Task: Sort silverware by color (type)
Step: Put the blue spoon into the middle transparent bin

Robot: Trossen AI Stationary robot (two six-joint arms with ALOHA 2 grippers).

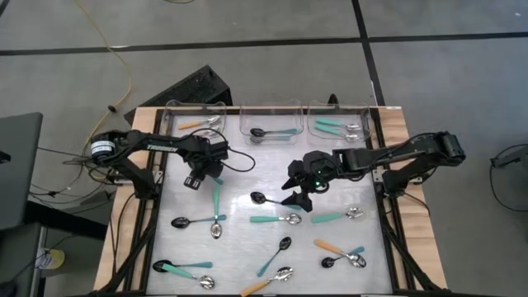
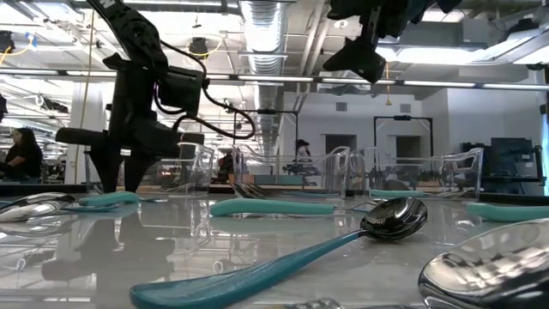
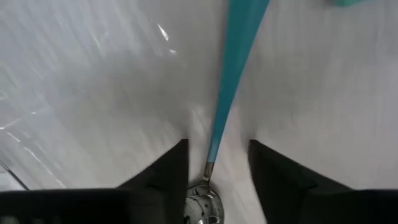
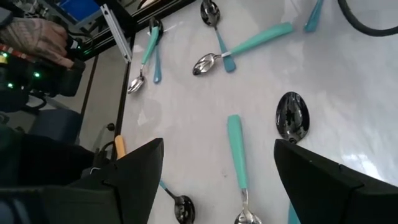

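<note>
Left claw sits low on the tabletop, fingers apart, straddling a teal-handled spoon left of centre without gripping it. Right claw hangs wide open above mid-tabletop, over a black-bowled spoon. More spoons lie scattered toward the near edge, others in three clear bins along the far edge.

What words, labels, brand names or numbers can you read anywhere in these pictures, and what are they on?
None can be read.
Left arm: a pale marking runs along its link in the high view, too small to read.
Spoons, such as the teal-handled spoon between the left hand fingers: no print visible.
Clear bins: no labels visible.
Room behind the table in the low view: no sign legible.
</note>
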